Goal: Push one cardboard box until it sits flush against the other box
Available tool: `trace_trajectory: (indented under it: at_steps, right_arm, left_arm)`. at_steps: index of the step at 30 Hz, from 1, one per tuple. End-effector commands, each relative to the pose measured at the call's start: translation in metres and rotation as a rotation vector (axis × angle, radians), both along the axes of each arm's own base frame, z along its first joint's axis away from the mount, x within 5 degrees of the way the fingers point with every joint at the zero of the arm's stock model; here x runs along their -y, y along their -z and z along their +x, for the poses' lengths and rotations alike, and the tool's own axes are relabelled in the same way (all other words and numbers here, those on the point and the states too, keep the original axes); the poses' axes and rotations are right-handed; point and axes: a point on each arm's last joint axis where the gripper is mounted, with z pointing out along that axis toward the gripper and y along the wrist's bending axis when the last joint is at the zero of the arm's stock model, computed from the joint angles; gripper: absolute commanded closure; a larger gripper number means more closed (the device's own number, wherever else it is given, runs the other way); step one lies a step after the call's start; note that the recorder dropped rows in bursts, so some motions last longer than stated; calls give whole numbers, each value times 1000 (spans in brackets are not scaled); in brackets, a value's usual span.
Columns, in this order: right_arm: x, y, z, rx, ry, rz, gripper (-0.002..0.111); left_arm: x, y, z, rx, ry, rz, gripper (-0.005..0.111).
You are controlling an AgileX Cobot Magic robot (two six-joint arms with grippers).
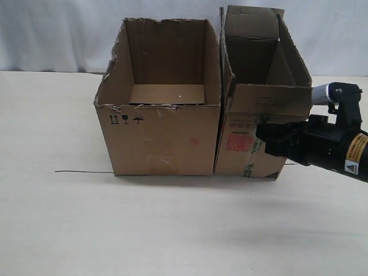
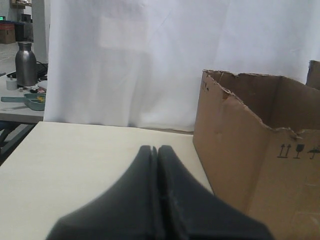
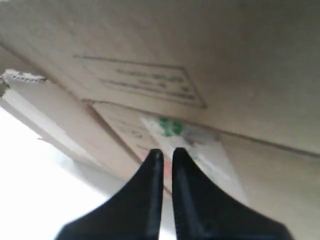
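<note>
Cardboard box (image 1: 238, 155): right hand (image 1: 260, 135) reaches level beneath its flap (image 1: 270, 99).

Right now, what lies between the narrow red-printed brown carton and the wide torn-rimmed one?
Nothing visible: exterior view shows narrow carton touching wide carton.

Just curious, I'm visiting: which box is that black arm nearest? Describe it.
On the pale table stand two open brown cartons. It is the right one, the cardboard box: narrower, taller, with flaps and red print, unlike the wider, torn-rimmed other box.
</note>
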Motion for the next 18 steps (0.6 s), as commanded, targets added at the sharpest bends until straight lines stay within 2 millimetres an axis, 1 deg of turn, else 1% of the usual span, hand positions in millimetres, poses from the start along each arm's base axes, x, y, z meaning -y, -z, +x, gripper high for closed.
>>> trace_trajectory:
  at_steps: [1,4,6,8,11,12,16,18]
  right_arm:
    - [-4,-15,-11,13,-80,10,103]
    - [-4,-34,-24,43,-131,15,103]
    - [-4,-49,-37,70,-170,7,103]
    - [-1,-65,-53,100,-196,1,103]
    - [5,-77,-81,187,-191,9,103]
    - [8,-80,-92,217,-166,27,103]
    - [25,-74,-124,314,-13,75,103]
    - [30,-71,-138,346,14,97,103]
  left_arm:
    - [0,0,0,9,5,-3,107]
    - [0,0,0,9,5,-3,107]
    - [0,0,0,9,5,-3,107]
    - [0,0,0,9,5,-3,107]
    - [0,0,0,9,5,-3,107]
    - [0,0,0,9,5,-3,107]
    - [0,0,0,9,5,-3,107]
    - [0,0,0,9,5,-3,107]
